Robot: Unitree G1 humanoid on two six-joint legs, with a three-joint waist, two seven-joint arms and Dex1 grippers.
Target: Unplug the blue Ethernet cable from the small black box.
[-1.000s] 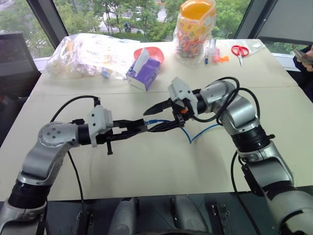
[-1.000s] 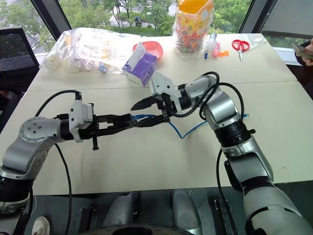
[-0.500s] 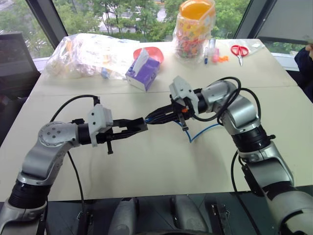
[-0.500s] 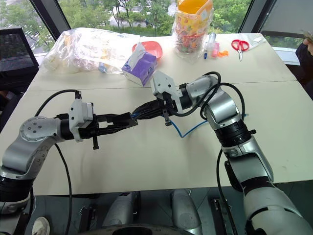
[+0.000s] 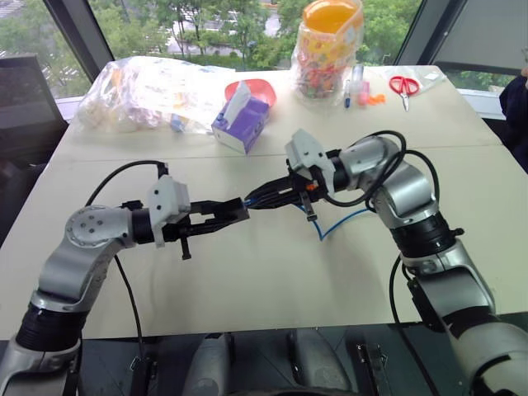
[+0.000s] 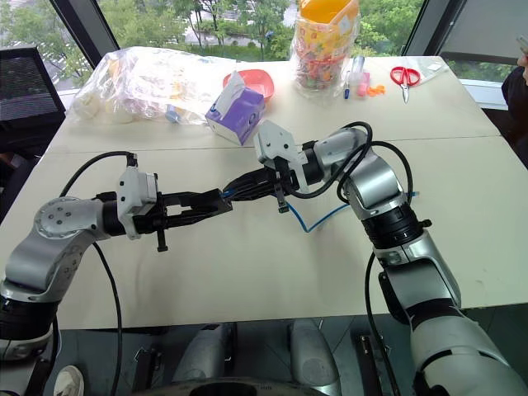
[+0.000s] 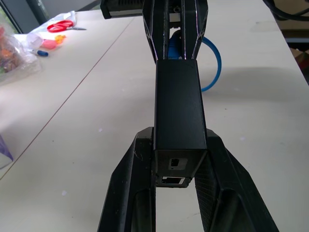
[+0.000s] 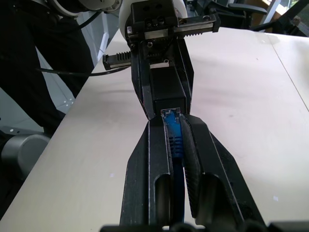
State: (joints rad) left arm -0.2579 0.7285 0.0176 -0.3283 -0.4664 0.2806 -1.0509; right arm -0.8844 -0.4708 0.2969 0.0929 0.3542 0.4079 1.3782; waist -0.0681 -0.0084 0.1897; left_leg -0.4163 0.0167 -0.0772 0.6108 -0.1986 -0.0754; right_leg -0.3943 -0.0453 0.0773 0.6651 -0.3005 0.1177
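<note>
Two hands — box (image 7: 177, 106), cable (image 8: 174, 133) clamped

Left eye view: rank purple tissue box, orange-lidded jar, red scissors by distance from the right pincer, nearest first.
From the right pincer:
1. Purple tissue box, just beyond it, mid-table.
2. Orange-lidded jar, far edge, centre.
3. Red scissors, far right corner.

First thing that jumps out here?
The two grippers meeting nose to nose above the table's middle: the left gripper clamps the small black box, and the right gripper is shut on the blue Ethernet cable at its plug. Behind them, a purple tissue box.
</note>
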